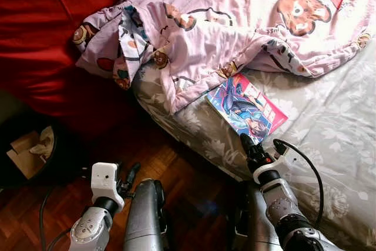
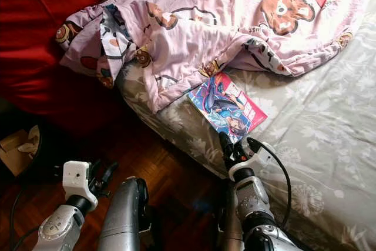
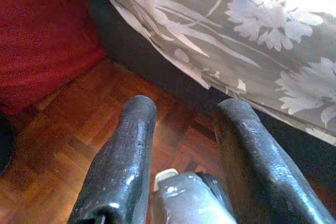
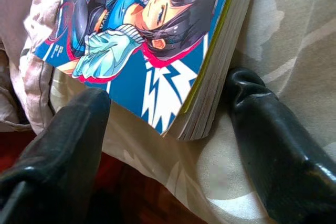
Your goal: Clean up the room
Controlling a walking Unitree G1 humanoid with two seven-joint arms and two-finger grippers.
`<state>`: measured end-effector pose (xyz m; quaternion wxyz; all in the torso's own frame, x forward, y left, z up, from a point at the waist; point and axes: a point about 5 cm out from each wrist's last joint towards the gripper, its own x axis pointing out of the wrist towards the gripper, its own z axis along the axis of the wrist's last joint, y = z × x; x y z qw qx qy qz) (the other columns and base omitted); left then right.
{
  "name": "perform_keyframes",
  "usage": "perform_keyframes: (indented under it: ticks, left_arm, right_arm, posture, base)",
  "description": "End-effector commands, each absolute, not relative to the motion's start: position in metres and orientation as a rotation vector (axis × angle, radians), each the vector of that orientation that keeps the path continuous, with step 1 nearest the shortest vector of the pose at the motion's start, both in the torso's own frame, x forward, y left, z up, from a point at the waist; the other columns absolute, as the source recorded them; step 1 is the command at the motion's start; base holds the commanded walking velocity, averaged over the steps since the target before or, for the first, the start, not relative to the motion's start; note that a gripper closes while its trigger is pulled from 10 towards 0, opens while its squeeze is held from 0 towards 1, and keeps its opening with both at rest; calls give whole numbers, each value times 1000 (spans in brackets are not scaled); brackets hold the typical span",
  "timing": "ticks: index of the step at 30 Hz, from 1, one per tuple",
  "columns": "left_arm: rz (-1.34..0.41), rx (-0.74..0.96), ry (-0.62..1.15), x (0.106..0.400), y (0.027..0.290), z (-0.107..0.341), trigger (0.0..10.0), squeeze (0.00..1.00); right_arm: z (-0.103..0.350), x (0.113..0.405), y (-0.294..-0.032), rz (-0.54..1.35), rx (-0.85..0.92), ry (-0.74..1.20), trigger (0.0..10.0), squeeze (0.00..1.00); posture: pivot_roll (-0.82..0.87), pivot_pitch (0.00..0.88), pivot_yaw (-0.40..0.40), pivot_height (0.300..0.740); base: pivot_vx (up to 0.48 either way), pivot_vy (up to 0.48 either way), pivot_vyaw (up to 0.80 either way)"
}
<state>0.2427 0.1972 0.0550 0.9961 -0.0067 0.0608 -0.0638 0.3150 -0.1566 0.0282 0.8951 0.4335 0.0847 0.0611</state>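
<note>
With the head camera looking down over the bed edge, I have the right gripper (image 1: 247, 143) at the near corner of a manga book (image 1: 247, 107), which lies cover up on the grey floral bedsheet (image 1: 329, 127) just below the rumpled pink teddy-bear quilt (image 1: 235, 22). In the right wrist view the two black fingers (image 4: 63, 145) stand spread wide, one on each side of the book's corner (image 4: 157, 51), with the page edges facing me; they grasp nothing, and I cannot tell whether either finger touches the book. My left gripper (image 1: 130, 176) is held high over the parquet floor (image 1: 170, 163) beside the bed, fingers (image 3: 123, 156) parted and empty. A red cover (image 1: 53, 33) drapes the far left, and a dark bin with crumpled brown paper (image 1: 29, 148) sits on the floor at the left.
</note>
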Motion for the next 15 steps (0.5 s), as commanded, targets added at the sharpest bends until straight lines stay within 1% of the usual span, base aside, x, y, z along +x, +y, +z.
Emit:
perform_keyframes:
  ticks: [1,15]
  left_arm:
    - [-120,7,168,234,203,48,10000,0]
    - [-125,8,183,234,200,44,10000,0]
  right_arm:
    - [-1,292,-126,152,994,360,0,0]
    - [17,308,-128,166,1003,264,0,0]
  posture:
    - [202,413,117,589]
    - [195,409,110,589]
  base:
    - [0,0,0]
    - [0,0,0]
